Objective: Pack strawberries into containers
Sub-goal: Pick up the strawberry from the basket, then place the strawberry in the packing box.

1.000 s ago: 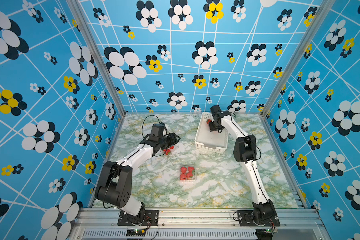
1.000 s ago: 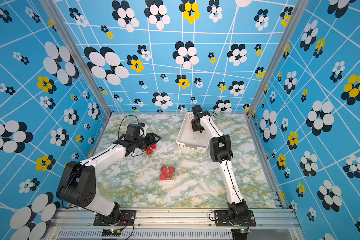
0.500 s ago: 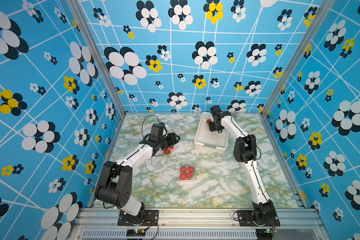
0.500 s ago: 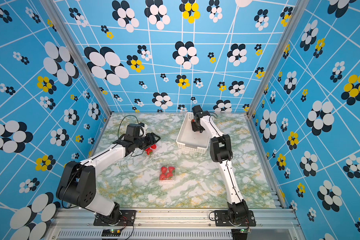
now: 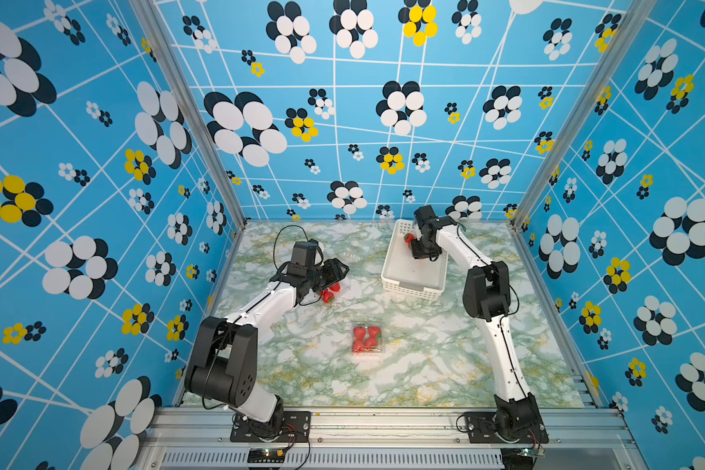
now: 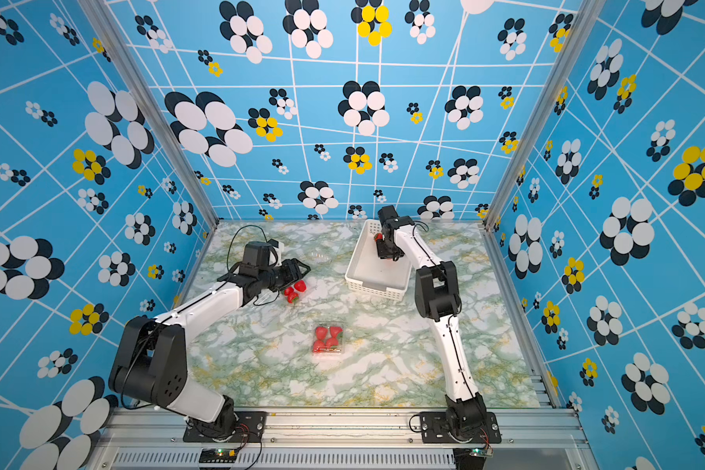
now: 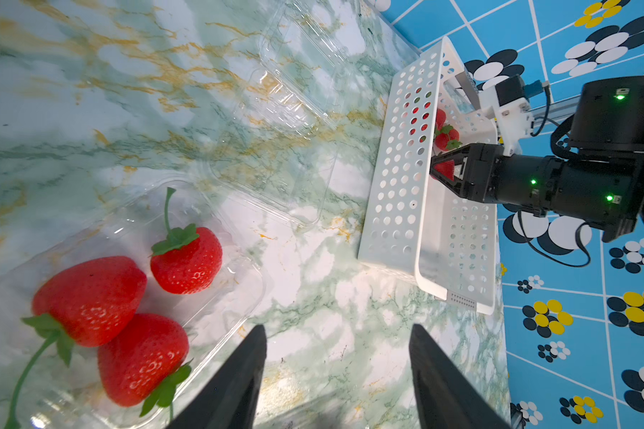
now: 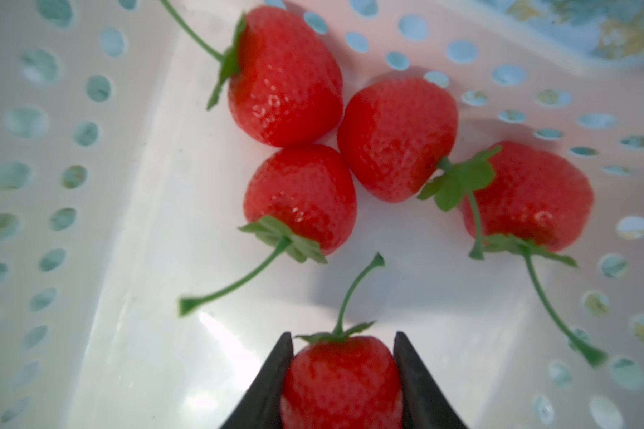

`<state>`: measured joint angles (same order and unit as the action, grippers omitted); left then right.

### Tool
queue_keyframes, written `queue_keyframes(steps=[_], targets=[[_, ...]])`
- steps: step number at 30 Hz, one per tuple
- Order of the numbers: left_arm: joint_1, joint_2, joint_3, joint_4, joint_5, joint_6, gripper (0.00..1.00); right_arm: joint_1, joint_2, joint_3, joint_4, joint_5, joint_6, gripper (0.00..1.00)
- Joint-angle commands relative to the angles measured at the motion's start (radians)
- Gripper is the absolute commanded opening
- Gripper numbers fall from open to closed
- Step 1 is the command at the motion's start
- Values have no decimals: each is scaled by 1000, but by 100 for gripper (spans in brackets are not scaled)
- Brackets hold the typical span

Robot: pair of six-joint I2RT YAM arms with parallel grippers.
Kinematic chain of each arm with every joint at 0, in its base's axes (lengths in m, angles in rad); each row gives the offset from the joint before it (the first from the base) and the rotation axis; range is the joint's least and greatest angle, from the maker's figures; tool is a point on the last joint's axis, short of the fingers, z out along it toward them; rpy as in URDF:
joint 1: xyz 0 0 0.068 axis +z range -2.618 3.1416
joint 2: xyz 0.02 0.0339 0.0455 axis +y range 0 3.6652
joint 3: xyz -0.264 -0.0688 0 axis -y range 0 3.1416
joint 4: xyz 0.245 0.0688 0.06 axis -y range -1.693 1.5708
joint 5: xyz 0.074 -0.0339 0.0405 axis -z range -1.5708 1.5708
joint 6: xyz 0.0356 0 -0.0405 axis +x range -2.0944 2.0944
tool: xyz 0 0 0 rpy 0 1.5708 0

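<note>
My right claw (image 8: 343, 336) was closed narrowly on one strawberry (image 8: 341, 382), pinched at its sides with cap and stem pointing away from my tips, low inside the white perforated basket (image 8: 90, 260). Just ahead of those tips lay four more strawberries (image 8: 300, 197), bunched and touching. My left claw (image 7: 338, 327) stood wide and empty over the marble table (image 7: 90, 111). A clear punnet (image 7: 246, 282) just beside one jaw held three strawberries (image 7: 186, 260). I judged the step in hand to be the pick. The next move called for lifting the fruit clear of the basket wall, carrying it to that punnet's fourth place, and letting go gently. Well away from both claws sat a second punnet (image 5: 382, 339) with four berries, seemingly full. That made twelve strawberries, one basket and two punnets with fruit. Empty clear plastic (image 7: 276, 111) lay between my left claw and the basket, but I could not count its pieces.
</note>
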<state>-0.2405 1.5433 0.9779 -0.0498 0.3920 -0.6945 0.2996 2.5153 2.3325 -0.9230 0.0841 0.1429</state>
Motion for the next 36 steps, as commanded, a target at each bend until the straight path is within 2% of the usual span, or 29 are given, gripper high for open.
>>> queue_keyframes(steps=[1, 5, 11, 14, 24, 36], targets=[[27, -48, -30, -11, 0, 12, 62, 6, -104, -29, 1, -38, 24, 27], [61, -88, -55, -31, -3, 22, 63, 44, -156, -38, -12, -64, 24, 27], [145, -178, -123, -70, 2, 32, 63, 167, -196, 11, -61, -84, 4, 27], [192, -226, -158, -104, -3, 30, 63, 225, -192, 32, -50, -140, 25, 28], [270, -317, -264, -132, -13, -14, 63, 390, -47, 191, -73, -253, 59, 28], [336, -359, -318, -133, 13, -17, 63, 480, 67, 246, -9, -298, 93, 29]])
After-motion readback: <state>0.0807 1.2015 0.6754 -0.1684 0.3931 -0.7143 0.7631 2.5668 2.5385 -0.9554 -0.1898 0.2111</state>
